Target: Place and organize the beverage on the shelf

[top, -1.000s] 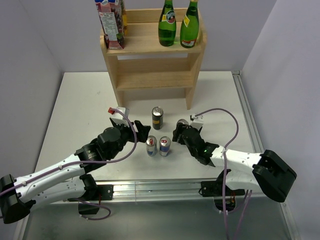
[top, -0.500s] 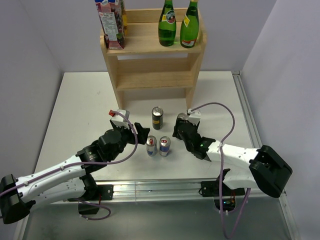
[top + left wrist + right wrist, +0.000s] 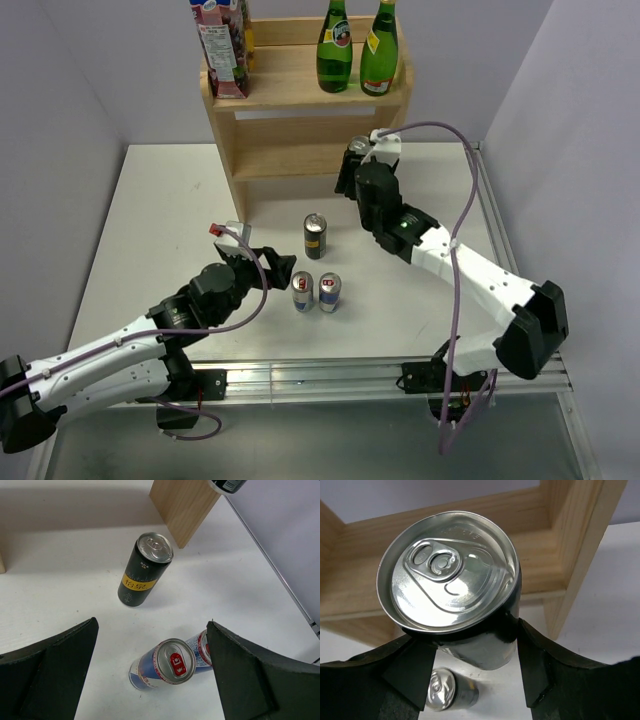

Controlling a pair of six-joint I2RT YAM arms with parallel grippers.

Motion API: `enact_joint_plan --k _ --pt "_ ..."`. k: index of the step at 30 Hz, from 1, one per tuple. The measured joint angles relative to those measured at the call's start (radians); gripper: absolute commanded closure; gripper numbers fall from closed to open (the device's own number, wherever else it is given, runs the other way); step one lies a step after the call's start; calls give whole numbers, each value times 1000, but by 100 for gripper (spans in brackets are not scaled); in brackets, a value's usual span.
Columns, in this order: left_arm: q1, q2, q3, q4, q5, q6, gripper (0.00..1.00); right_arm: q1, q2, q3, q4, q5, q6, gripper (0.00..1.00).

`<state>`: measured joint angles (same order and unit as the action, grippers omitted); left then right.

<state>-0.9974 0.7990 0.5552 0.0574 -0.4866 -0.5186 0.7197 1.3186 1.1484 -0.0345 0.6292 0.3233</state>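
My right gripper [image 3: 352, 168] is shut on a black can [image 3: 358, 148], held in the air in front of the lower tier of the wooden shelf [image 3: 300, 160]. In the right wrist view the can [image 3: 447, 570] sits upright between the fingers [image 3: 410, 665], with the shelf [image 3: 470, 510] behind it. A black can with a yellow band [image 3: 315, 236] stands on the table. Two blue-and-silver cans [image 3: 303, 291] [image 3: 329, 291] stand side by side nearer the arms. My left gripper [image 3: 280, 268] hangs open just left of them; from its wrist one blue can [image 3: 162, 664] lies between the open jaws.
The shelf's top tier holds a juice carton [image 3: 222, 45] at the left and two green bottles [image 3: 335, 50] [image 3: 379, 50] at the right. The shelf's right side panel [image 3: 385, 180] stands close to my right gripper. A metal rail [image 3: 490, 220] runs along the table's right edge.
My right gripper has shut on the black can and carried it up from the table to the front of the shelf's lower tier. The left gripper has edged slightly back, still open.
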Motion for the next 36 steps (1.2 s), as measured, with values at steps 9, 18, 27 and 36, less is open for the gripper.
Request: enact_joint_plan --k 9,18,27,36 --pt "0 -33 -6 -15 -9 1 5 -100 193 136 -66 -51 -65 100" --pt "-1 -68 -9 -40 -28 2 5 -151 226 216 -92 -75 -75 100" --pt "-1 -37 -12 -39 -34 5 5 -153 177 216 -77 -81 -79 100" --pt "-1 -20 -12 -35 -34 6 5 -153 136 119 71 -80 -98 100"
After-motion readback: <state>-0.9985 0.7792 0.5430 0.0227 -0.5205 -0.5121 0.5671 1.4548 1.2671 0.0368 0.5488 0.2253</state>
